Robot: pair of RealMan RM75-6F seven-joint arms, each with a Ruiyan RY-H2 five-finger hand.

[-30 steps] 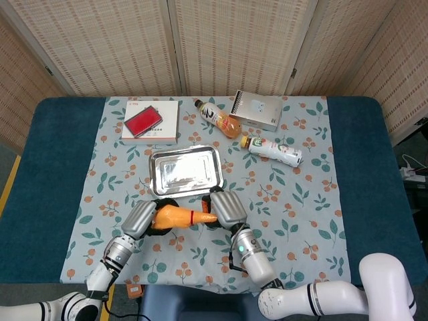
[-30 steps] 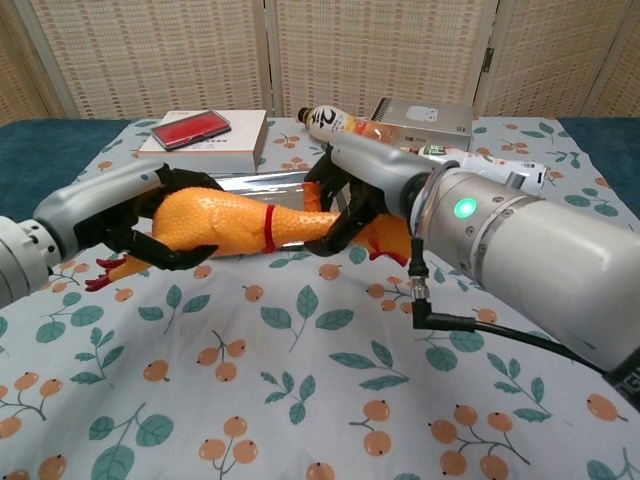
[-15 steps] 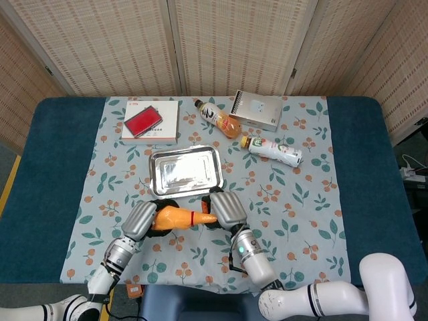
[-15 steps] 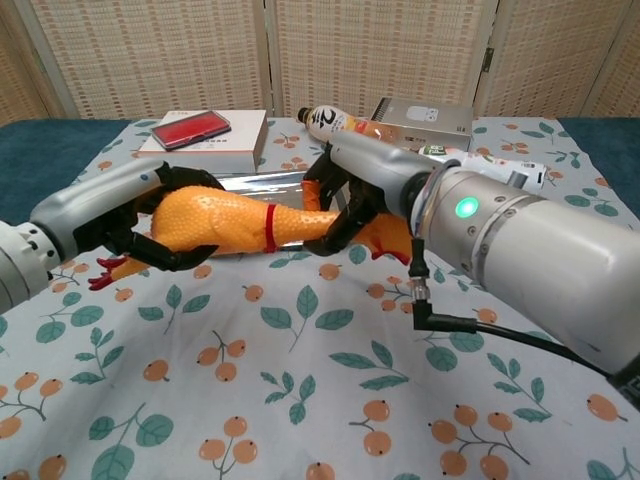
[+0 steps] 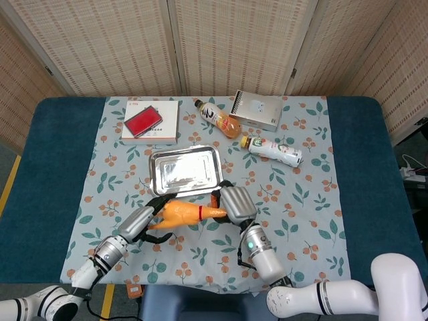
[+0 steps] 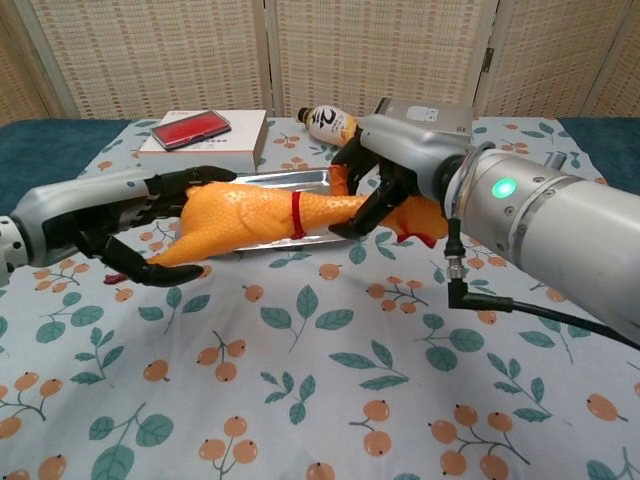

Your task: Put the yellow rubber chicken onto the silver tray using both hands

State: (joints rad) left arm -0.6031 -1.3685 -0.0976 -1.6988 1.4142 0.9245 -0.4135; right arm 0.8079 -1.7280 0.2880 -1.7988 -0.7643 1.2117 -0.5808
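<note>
Both my hands, left hand (image 6: 130, 215) and right hand (image 6: 385, 180), grip the rubber chicken (image 6: 250, 215) mid-frame; next I judge it needs carrying over the tray (image 5: 185, 170).

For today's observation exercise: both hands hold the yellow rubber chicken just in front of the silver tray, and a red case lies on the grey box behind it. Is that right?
One detail is wrong: the head view shows the red case on the white box, not the grey box. Both the left hand and right hand hold the yellow rubber chicken before the silver tray.
</note>
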